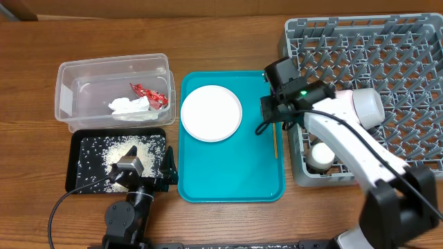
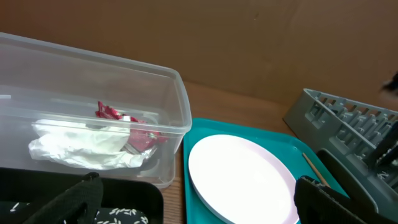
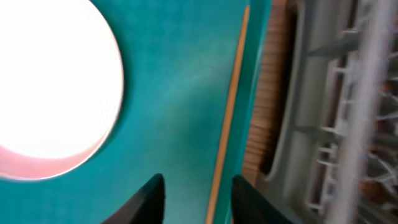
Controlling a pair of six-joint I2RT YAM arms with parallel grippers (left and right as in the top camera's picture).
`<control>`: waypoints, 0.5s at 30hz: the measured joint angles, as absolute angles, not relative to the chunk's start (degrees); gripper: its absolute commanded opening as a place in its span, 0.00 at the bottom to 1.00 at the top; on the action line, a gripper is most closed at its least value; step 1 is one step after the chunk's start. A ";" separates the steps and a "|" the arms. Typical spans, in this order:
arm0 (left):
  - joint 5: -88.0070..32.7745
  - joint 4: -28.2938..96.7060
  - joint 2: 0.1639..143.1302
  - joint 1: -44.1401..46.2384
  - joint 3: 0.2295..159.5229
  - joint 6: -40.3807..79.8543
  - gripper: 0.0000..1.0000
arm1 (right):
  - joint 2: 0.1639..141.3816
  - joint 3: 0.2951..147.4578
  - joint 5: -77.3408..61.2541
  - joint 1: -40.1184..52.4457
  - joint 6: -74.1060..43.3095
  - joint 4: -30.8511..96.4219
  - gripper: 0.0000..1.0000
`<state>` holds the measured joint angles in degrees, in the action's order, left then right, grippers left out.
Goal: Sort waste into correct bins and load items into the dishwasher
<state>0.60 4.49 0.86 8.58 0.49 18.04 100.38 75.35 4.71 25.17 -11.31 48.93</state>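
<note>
Where right claw point(image 3: 198, 186) closes, chopstick point(image 3: 231, 106) lies between

Right wrist view: the dish rack point(image 3: 348, 112) is a blur — the chopstick point(image 3: 230, 106) runs off the bottom edge, the plate point(image 3: 50, 74) off the left.

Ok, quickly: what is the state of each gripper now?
Left gripper: open, empty.
Right gripper: closing, astride the chopstick, not closed on it.
</note>
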 measured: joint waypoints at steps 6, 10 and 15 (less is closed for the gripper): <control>0.60 4.47 0.86 8.58 0.49 18.04 1.00 | 109.65 72.99 6.52 25.17 -11.77 46.68 0.33; 0.60 4.49 0.86 8.58 0.49 18.04 1.00 | 112.03 72.84 6.94 25.34 -11.99 44.18 0.33; 0.60 4.49 0.86 8.58 0.49 18.04 1.00 | 112.81 73.06 6.57 25.32 -12.82 44.05 0.16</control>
<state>0.60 4.49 0.86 8.58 0.49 18.04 112.81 73.06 6.57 25.32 -12.82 44.05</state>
